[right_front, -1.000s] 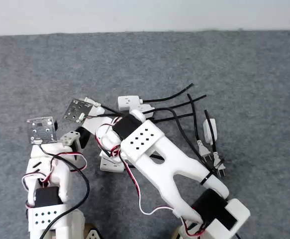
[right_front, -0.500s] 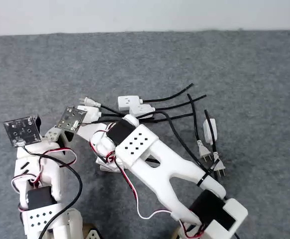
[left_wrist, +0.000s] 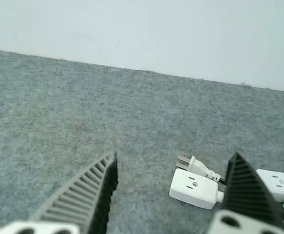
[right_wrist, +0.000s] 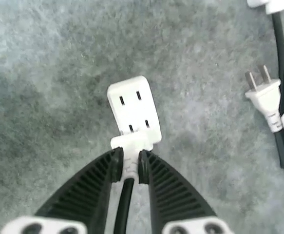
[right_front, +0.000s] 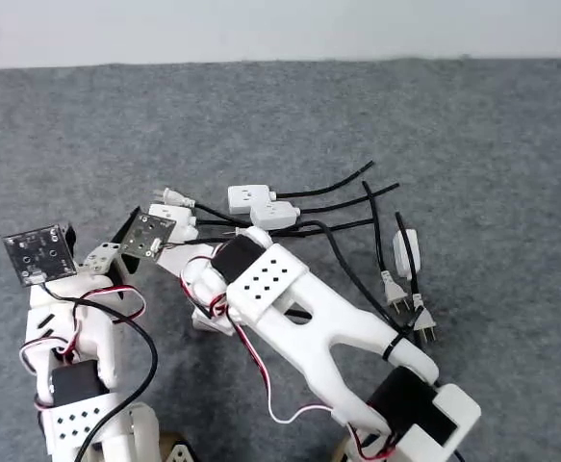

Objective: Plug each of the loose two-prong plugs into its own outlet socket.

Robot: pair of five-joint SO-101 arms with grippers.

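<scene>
My right gripper is shut on the cord-end neck of a white plug, held over a white outlet socket that lies flat on the grey carpet, slots facing up. A loose two-prong plug lies beside it on a black cord. My left gripper hangs open above the carpet with nothing between its fingers; beyond it lie a white plug and a second socket. In the high view two more sockets sit mid-table, and two plugs lie to the right.
Black cords fan out from the sockets toward the right. A small white adapter block lies among them. The right arm stretches across the middle of the carpet. A pale wall borders the far edge.
The left arm has swung to the left, away from the right arm. The right arm's wrist shifted slightly toward the lower left, its hold on the plug unchanged.
</scene>
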